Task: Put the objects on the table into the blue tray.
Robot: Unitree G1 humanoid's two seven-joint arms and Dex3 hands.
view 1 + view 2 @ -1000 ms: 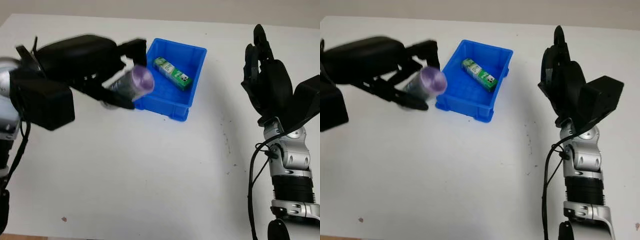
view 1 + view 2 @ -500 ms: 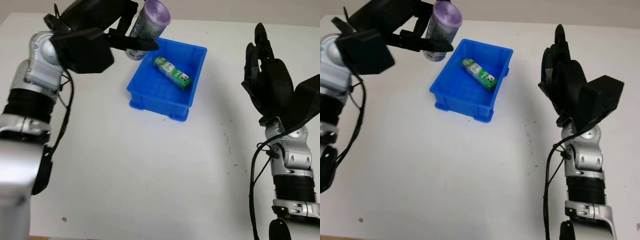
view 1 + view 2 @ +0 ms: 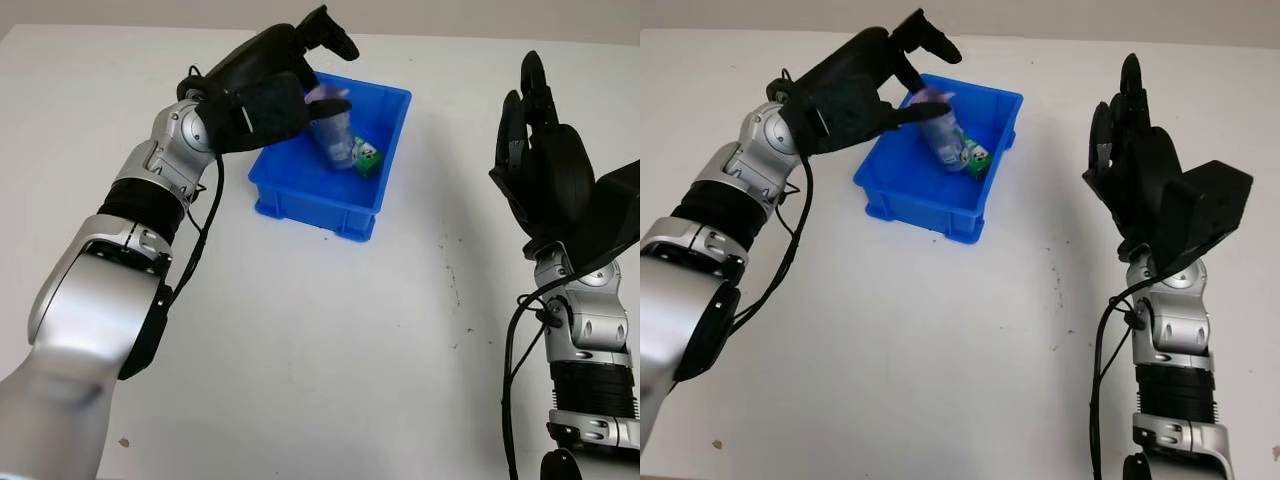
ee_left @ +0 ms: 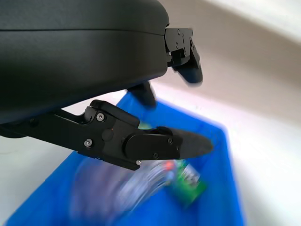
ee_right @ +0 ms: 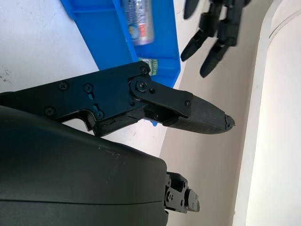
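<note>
While the left hand (image 3: 275, 85) hangs over the far-left part of the blue tray (image 3: 372, 205), its fingers (image 3: 330, 25) are splayed and hold nothing. The purple-capped bottle (image 3: 333, 130) sits inside the tray, blurred and tilted, its lower end against the green carton (image 3: 366, 157) already lying there. Whether it is loose and tumbling or has just landed cannot be told; no finger appears to touch it.

Right hand (image 3: 545, 175): raised at the right side of the counter (image 3: 300, 340), well apart from the tray, open, idle.

Risks from here, as judged:
- Bottle is round and tilted. If it comes down on the carton rather than the tray floor, it may roll or rock toward the right wall. The wall looks tall enough to stop it, but a bounce off the carton could carry it to the rim.
- One left finger hangs near the bottle's upper end. A careless withdrawal could clip the cap and knock the bottle sideways, or catch the far rim and drag the light tray across the counter.
- No other loose objects visible on the counter, so a spill would be the main setback.
</note>
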